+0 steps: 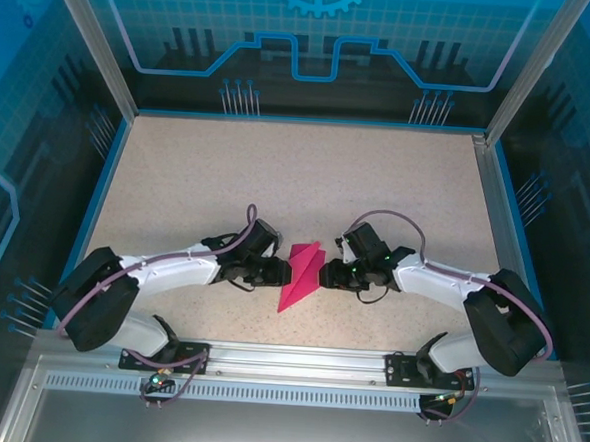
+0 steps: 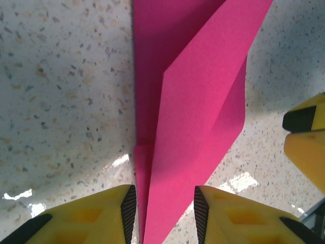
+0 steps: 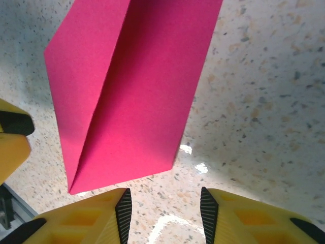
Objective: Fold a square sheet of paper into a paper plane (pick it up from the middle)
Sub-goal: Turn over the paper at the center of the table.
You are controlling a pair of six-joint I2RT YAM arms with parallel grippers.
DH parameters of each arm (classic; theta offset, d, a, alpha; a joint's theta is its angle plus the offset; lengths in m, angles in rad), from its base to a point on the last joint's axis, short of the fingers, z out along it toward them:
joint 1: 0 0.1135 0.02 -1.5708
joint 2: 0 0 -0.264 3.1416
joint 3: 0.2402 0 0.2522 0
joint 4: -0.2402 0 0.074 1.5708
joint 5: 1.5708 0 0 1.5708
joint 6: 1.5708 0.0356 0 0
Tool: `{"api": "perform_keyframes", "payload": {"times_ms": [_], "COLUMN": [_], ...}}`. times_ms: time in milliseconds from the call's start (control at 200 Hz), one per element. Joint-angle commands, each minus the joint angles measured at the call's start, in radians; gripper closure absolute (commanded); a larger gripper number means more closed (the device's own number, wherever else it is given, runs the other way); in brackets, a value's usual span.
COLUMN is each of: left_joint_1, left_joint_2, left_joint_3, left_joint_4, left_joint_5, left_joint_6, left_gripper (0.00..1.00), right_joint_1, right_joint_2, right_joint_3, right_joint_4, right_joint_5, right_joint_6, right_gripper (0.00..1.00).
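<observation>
The paper plane (image 1: 302, 275) lies on the speckled tabletop (image 1: 278, 170), near the middle of its near half. It is a narrow magenta dart whose sharp tip points toward the near edge. It sits between the two arms. The left arm (image 1: 172, 271) reaches in from one side and the right arm (image 1: 437, 280) from the other, and their ends come close to the paper's long edges.

In the left wrist view the left jaws stand apart, and the plane's (image 2: 198, 127) narrow end runs through the gap between the pads. A creased flap lies over the lower layer.

In the right wrist view the right jaws are also apart, with bare tabletop between them. The paper (image 3: 137, 91) lies just ahead of them, with a crease running along it.
</observation>
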Motion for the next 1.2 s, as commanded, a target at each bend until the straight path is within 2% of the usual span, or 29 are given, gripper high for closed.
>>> {"api": "perform_keyframes", "payload": {"times_ms": [0,580,1195], "left_joint_1": [0.005,0.006,0.002], "left_joint_2": [0.026,0.120,0.185], "left_joint_3": [0.042,0.076,0.061], "left_joint_4": [-0.019,-0.017,0.006], "left_joint_5": [-0.031,-0.019,0.011], "left_joint_6": [0.049,0.051,0.039], "left_gripper": [0.61,0.62,0.68], "right_joint_1": [0.025,0.060,0.088], "right_joint_2": [0.020,0.123,0.147], "right_joint_3": [-0.005,-0.026,-0.012], "right_joint_4": [0.089,0.191,0.237], "right_joint_5": [-0.019,-0.021,0.035], "right_joint_6": [0.082,0.193,0.314], "right_gripper": [0.57,0.56,0.58]}}
